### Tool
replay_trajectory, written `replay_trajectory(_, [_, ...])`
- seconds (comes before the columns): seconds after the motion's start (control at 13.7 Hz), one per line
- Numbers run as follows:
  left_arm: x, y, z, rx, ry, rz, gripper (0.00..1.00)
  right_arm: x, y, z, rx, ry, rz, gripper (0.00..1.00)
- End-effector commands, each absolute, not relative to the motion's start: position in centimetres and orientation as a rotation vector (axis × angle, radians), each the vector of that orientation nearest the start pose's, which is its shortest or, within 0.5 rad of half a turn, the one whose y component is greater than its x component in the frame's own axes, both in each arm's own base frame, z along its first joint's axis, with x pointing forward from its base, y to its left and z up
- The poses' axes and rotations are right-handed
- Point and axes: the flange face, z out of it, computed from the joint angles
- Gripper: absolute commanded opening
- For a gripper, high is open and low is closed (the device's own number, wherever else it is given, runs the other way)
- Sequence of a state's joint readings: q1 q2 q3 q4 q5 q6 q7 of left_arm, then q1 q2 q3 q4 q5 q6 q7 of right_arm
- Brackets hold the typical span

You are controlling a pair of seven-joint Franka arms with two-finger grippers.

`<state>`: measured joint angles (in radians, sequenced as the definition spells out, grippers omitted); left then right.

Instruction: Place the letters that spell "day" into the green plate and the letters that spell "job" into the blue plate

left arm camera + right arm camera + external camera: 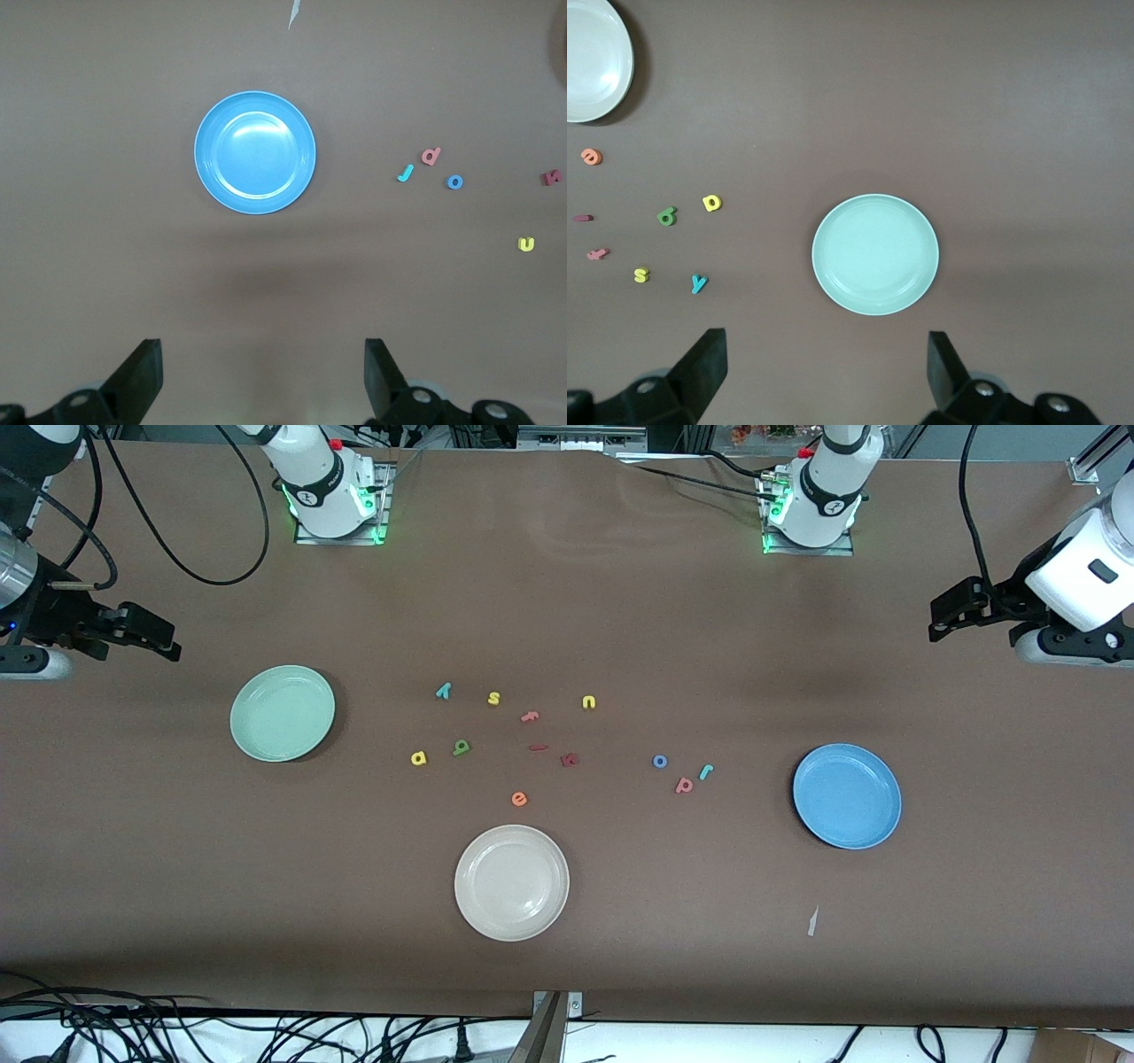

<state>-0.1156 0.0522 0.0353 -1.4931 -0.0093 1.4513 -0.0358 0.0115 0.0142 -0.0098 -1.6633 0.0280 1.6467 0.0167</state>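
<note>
The green plate [283,713] [875,254] lies toward the right arm's end, the blue plate [847,795] [255,152] toward the left arm's end. Between them lie the yellow a [419,758] [711,203], green d [461,747] [667,216] and teal y [444,690] [698,283]. Closer to the blue plate are the blue o [659,761] [455,181], teal j [706,771] [406,173] and salmon b [684,785] [431,157]. My right gripper [173,642] [827,367] hangs open and empty over bare table by the green plate. My left gripper [935,622] [263,372] hangs open and empty by the blue plate.
A cream-white plate [512,882] sits nearest the front camera. Other letters lie in the middle: yellow s [493,698], yellow u [589,702], salmon f [530,716], orange e [519,799] and two dark red pieces [570,759]. A paper scrap [812,921] lies near the blue plate.
</note>
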Motion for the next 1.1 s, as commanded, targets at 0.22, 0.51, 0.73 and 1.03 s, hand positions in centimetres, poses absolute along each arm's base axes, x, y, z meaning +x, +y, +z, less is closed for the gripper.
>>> replay_trajectory(0.22, [55.96, -4.77, 62.65, -3.156, 0.059, 0.147, 1.0, 55.75, 0.32, 58.12, -3.126, -0.005, 0.019, 1.0])
replay_trajectory(0.51, [55.96, -4.77, 62.65, -3.156, 0.059, 0.147, 1.0, 55.78, 0.83, 58.28, -3.126, -0.019, 0.012, 1.0])
replay_trajectory(0.73, [56.01, -4.77, 62.56, -3.155, 0.062, 0.15, 1.0, 55.77, 0.75, 58.27, -3.126, -0.017, 0.014, 1.0])
replay_trajectory(1.03, [55.96, -4.77, 62.65, -3.156, 0.066, 0.147, 1.0, 55.76, 1.0, 58.27, -3.126, -0.024, 0.015, 1.0])
